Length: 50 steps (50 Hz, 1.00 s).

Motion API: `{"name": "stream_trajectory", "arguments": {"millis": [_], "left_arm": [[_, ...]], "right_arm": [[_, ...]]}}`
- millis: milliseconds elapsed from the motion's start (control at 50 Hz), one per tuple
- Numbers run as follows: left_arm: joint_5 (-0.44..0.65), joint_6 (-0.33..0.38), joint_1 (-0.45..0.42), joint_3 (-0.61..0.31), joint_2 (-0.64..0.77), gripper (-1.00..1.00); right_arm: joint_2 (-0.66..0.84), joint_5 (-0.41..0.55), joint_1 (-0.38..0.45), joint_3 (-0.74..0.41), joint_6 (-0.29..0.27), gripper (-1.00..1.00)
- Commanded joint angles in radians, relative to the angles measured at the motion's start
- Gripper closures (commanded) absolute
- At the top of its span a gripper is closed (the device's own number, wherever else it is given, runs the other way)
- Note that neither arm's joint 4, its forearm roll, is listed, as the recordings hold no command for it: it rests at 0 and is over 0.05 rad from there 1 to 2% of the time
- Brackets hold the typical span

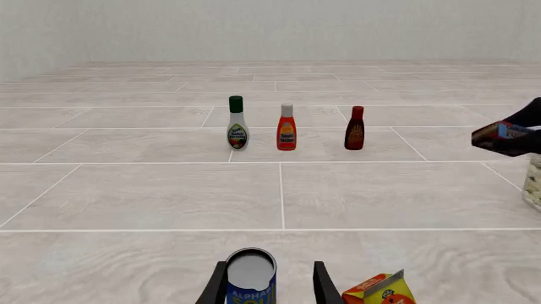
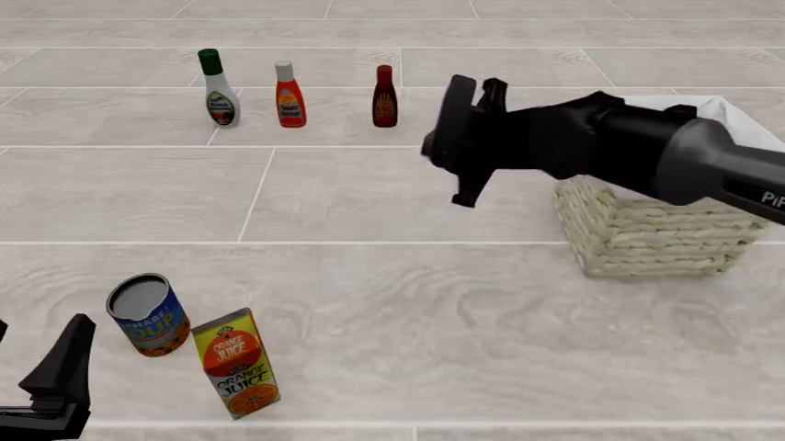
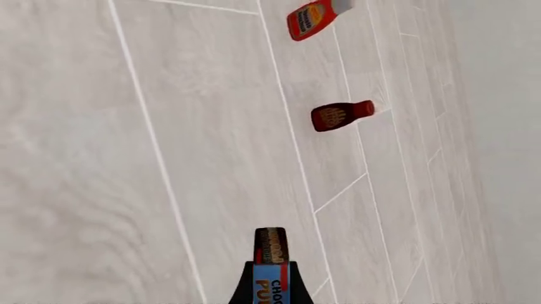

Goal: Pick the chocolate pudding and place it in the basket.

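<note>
The chocolate pudding (image 3: 272, 250), a small brown carton with a blue end, is clamped between the fingers of my right gripper (image 3: 272, 282). The left wrist view shows it too (image 1: 495, 131), held in the air inside the dark right gripper (image 1: 514, 136). In the front view the right gripper (image 2: 448, 142) hangs above the floor, left of the straw basket (image 2: 644, 234) with white lining; the pudding is hidden by the fingers there. My left gripper (image 2: 59, 372) is open and empty at the near left, a little short of a can.
A blue soup can (image 2: 147, 315) and a standing orange juice carton (image 2: 237, 363) sit near the left gripper. Three bottles stand in a row at the back: white dressing (image 2: 219, 89), red ketchup (image 2: 290, 95) and dark sauce (image 2: 385, 96). The basket's edge (image 1: 534, 183) shows in the left wrist view.
</note>
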Motion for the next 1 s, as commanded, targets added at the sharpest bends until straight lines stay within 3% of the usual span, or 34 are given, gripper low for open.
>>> {"name": "stream_trajectory", "arguments": {"millis": [20, 80, 320, 360, 500, 620, 760, 820, 1000], "left_arm": [[0.0, -0.002, 0.001, 0.001, 0.001, -1.0], [0.0, -0.002, 0.0, 0.001, 0.001, -1.0], [0.0, -0.002, 0.001, 0.001, 0.001, -1.0], [0.0, -0.003, 0.001, 0.001, 0.001, -1.0], [0.0, -0.002, 0.0, 0.001, 0.001, -1.0], [0.0, -0.002, 0.001, 0.001, 0.001, -1.0], [0.0, -0.002, 0.001, 0.001, 0.001, -1.0], [0.0, -0.002, 0.0, 0.001, 0.001, -1.0], [0.0, -0.002, 0.001, 0.001, 0.001, -1.0]], "right_arm": [[-0.094, -0.028, 0.01, 0.062, 0.046, 1.0], [-0.129, -0.071, 0.006, 0.082, 0.043, 1.0], [-0.223, -0.029, 0.03, 0.119, 0.096, 1.0], [-0.243, 0.001, 0.038, 0.094, 0.142, 1.0], [-0.27, 0.046, 0.028, 0.068, 0.179, 1.0], [-0.281, 0.117, 0.015, 0.003, 0.26, 1.0], [-0.292, 0.142, -0.002, -0.002, 0.294, 1.0], [-0.287, 0.177, -0.03, -0.045, 0.358, 1.0], [-0.292, 0.183, -0.09, -0.065, 0.384, 1.0]]}}
